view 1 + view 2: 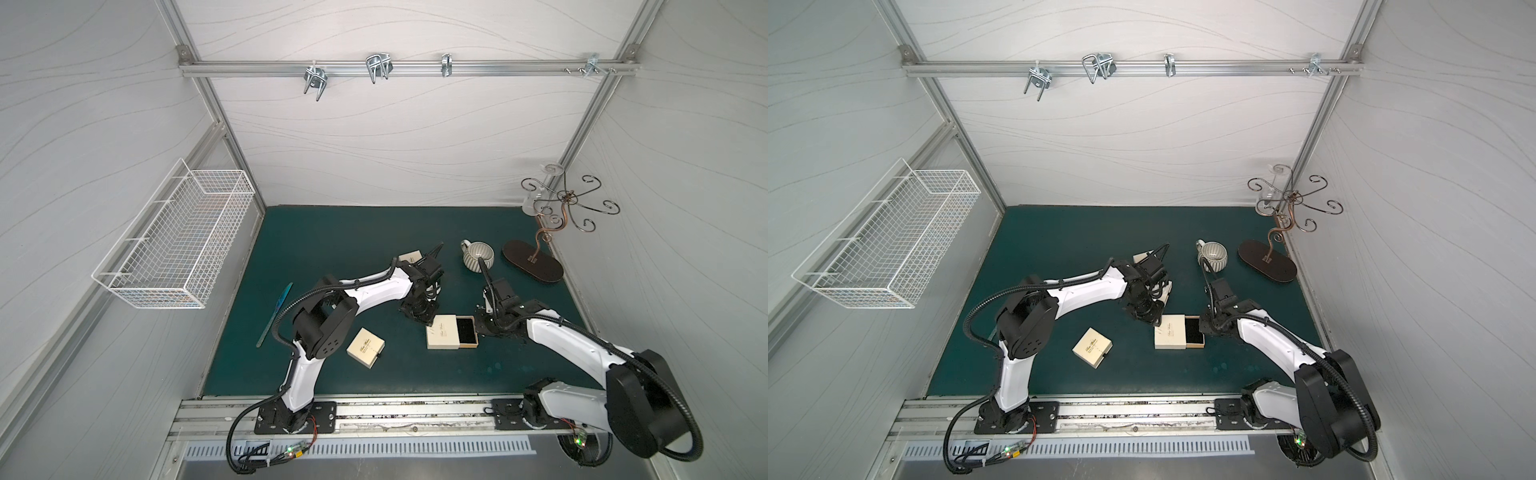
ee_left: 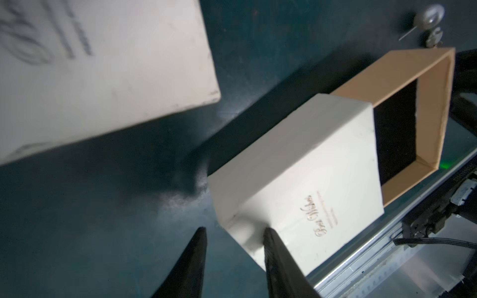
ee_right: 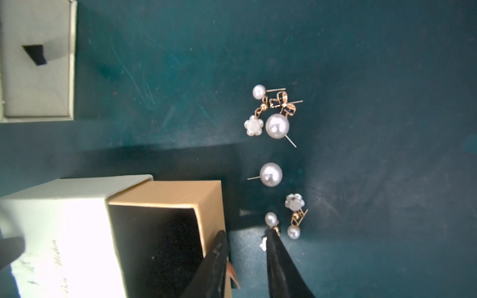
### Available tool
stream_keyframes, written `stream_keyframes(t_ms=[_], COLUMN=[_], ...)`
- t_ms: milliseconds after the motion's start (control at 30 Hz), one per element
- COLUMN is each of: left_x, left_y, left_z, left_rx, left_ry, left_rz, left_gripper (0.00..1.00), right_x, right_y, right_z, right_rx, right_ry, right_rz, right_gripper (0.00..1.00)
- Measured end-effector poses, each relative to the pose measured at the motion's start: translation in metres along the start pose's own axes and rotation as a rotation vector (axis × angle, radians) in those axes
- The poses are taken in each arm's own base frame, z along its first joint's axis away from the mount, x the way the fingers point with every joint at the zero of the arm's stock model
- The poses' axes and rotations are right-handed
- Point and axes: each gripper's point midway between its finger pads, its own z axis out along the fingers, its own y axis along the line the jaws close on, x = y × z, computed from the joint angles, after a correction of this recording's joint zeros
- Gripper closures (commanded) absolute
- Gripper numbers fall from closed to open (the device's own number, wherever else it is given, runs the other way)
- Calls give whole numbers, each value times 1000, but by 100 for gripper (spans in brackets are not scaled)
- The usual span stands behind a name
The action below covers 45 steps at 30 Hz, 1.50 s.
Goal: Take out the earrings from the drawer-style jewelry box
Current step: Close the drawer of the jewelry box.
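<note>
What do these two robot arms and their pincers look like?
Both the left arm and right arm have glossy white shells, bulky black joints and ribbed black cables looping alongside. The left gripper and right gripper each end in two slim, pointed black prongs.

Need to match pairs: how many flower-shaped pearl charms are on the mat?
2. One flower charm lies beside the large pearl by the black bow; the other nearer the right gripper, past the lone pearl stud. The gripper may hide more.
</note>
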Motion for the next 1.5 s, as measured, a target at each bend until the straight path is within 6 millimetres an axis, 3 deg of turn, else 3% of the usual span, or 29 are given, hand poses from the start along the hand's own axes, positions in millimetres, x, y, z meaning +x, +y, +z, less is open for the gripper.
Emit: stream_keyframes(t_ms=[567,833,1233,1500], left_x=[12,18,26,1], left_y=[-16,-14,-5,35], left_z=[6,5,0,-13], left_rx=[106,95,59,43], left_ry=[63,92,150,118], left_rz=[36,38,0,-161], left_gripper=[60,61,62,59], right_x=[2,13,4,-33], right_y=[4,28,77,112], right_z=[1,8,24,30], right_rx=[-5,-47,-93,-149], right_ry=[3,43,160,149], right_rz=[-25,-142,-285,-293], right_gripper=[70,70,71,71])
